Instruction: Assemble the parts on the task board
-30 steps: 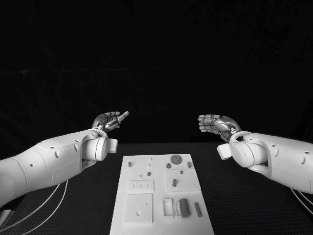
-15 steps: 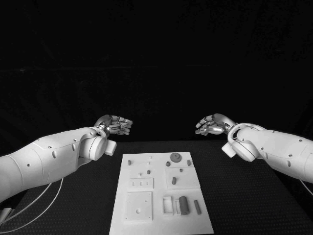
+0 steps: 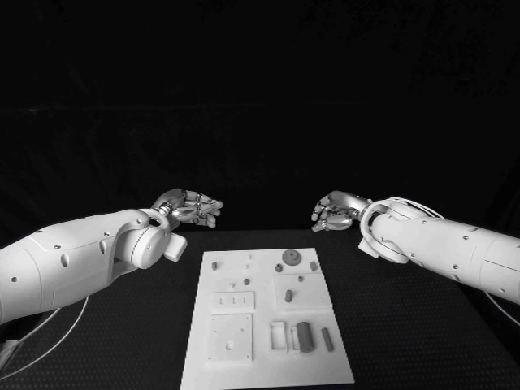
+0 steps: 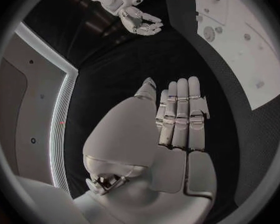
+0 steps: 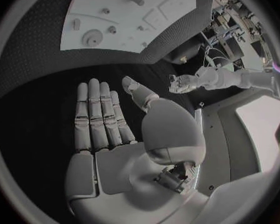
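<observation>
The white task board (image 3: 231,353) lies lengthwise in the middle of the black table. A round part (image 3: 292,258) sits near its far end, a small part (image 3: 289,296) at mid-board, and dark long parts (image 3: 307,340) near its front right. My left hand (image 3: 190,207) hovers beyond the board's far left corner, and my right hand (image 3: 334,211) hovers beyond the far right corner. Both are above the table and hold nothing. The left hand (image 4: 177,117) and the right hand (image 5: 102,119) both show straight fingers and bare palms. The board (image 5: 171,7) lies ahead of the right hand's fingertips.
Black table top (image 3: 413,325) surrounds the board on both sides. Thin cables (image 3: 32,349) hang under my left arm at the table's left edge. In the left wrist view, the board (image 4: 267,59) lies off to one side, with the right hand (image 4: 140,22) beyond it.
The right hand has come down a little, and both hands have moved inward toward the board's far end. The left hand's pointing finger has drawn in with the others.
</observation>
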Robot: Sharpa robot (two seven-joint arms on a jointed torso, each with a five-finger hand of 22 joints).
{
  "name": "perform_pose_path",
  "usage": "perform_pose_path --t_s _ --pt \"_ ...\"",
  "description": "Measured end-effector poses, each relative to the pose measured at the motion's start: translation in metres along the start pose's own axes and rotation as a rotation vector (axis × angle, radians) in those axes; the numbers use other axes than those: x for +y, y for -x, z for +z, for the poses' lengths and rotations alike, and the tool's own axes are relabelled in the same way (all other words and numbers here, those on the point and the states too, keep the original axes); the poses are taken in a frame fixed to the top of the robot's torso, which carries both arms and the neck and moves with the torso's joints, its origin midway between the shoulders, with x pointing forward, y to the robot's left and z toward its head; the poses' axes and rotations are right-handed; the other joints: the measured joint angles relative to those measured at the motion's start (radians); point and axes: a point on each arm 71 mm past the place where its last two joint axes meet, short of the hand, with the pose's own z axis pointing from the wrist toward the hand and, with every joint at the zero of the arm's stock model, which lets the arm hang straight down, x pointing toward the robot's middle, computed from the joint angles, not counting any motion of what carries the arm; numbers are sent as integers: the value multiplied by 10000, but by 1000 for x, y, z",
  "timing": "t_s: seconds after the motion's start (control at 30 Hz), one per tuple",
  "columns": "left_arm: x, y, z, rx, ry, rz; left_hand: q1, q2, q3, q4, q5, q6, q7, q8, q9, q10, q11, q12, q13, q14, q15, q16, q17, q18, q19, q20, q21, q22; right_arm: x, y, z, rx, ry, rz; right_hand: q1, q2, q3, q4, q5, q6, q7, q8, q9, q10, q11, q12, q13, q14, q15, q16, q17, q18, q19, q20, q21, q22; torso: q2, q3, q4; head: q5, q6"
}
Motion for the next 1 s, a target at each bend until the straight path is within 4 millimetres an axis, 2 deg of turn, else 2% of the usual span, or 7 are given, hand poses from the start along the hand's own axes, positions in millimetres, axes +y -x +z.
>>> perform_pose_path --t_s 0.03,0.1,0.33,0.5,0.57,0.83,1.0 --pt "-1 -1 -2 78 -38 3 -166 -84 -12 1 0 5 45 -102 -45 29 28 -124 2 62 2 -72 20 -60 64 -52 -66 -30 3 0 1 54 89 -194 -14 -14 0 0 0 103 -13 -122 16 225 -72 -80 44 330 -166 116 245 4 356 -116 148 0 24 -1 1 -12 0" --pt "-4 -3 -6 199 -106 5 -207 -123 -12 1 0 2 69 -198 -85 29 28 -277 2 63 3 -182 32 -73 91 -79 -172 -67 10 -1 5 154 267 -634 15 -68 0 0 0 152 -37 -183 17 350 -105 -133 77 504 -277 169 405 6 555 -193 226 0 81 -6 11 -52 9" --pt "-12 -9 -17 542 -359 -20 -218 -134 -11 1 0 2 69 -261 -95 29 28 -478 1 25 42 -300 38 -136 83 -87 -284 -101 27 -8 15 457 746 -1940 28 -76 27 -27 0 333 -119 -183 55 393 -148 -230 100 543 -317 169 568 6 594 -232 267 -1 292 -30 97 -162 29" --pt "-23 -15 -25 819 -610 -48 -218 -133 14 -25 0 -2 73 -261 -95 29 28 -479 1 25 42 -341 37 -162 51 -118 -292 -111 42 -16 23 595 1045 -2722 28 -76 27 -27 0 522 -205 -223 74 614 -227 -248 160 753 -386 169 755 3 818 -315 403 -2 464 -35 174 -196 105" --pt "-24 -18 -27 902 -652 -65 -218 -134 15 -26 0 -13 125 -260 -95 29 28 -529 1 25 41 -345 38 -165 51 -119 -292 -112 45 -21 24 664 1131 -2878 24 -71 27 -27 0 525 -207 -223 75 650 -191 -289 169 790 -422 169 784 1 822 -318 403 -2 522 -37 201 -203 128" --pt "-27 -30 -30 1167 -771 -94 -217 -133 15 -26 0 2 140 -319 -105 -12 68 -584 0 25 41 -396 61 -217 51 -118 -343 -122 50 -40 24 984 1334 -3632 -14 -33 27 -27 0 594 -204 -264 86 685 -227 -336 179 791 -423 169 838 0 857 -353 455 -3 799 -75 390 -219 235" --pt "-27 -31 -34 1211 -786 -112 -217 -133 15 -26 0 -33 175 -319 -105 -12 68 -632 0 19 47 -416 72 -223 62 -128 -380 -122 55 -53 23 1255 1510 -4099 -14 -34 55 -54 0 594 -204 -323 85 685 -227 -423 179 790 -423 169 877 128 857 -353 455 -4 955 -95 497 -248 272"
